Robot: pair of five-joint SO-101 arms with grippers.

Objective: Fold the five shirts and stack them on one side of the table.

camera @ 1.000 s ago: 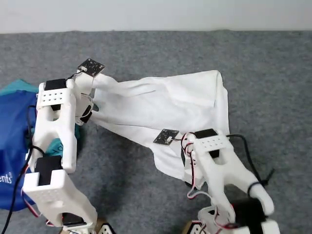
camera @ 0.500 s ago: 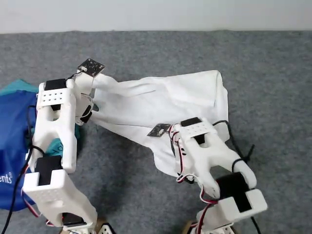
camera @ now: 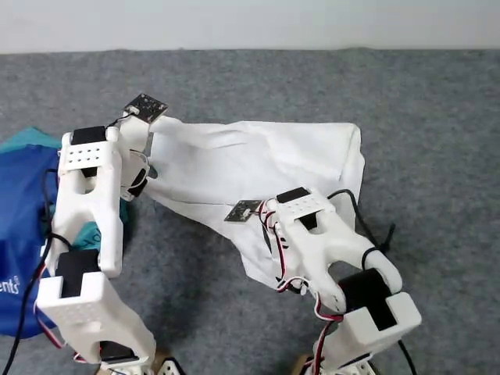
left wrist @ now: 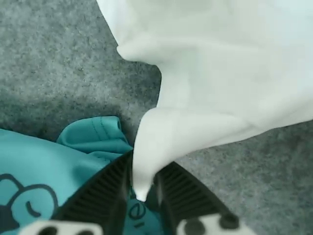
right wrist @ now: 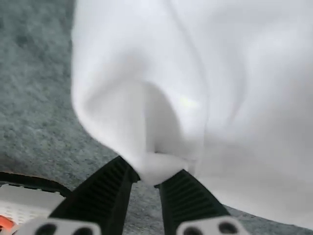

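Two end effectors pinch the white shirt [camera: 258, 164], which lies partly spread on the grey surface [camera: 437, 117] between the arms. The left end effector [left wrist: 142, 188] is clamped on a narrow corner of cloth, the right end effector [right wrist: 154, 174] on a small bunched fold at the near hem. Both grips look shallow, so a hard or uneven pull could slide the fabric free and skew the fold. The teal shirt [left wrist: 54, 156] lies close by the left jaws, beside the blue shirt [camera: 19, 203]; a low pass could snag it.
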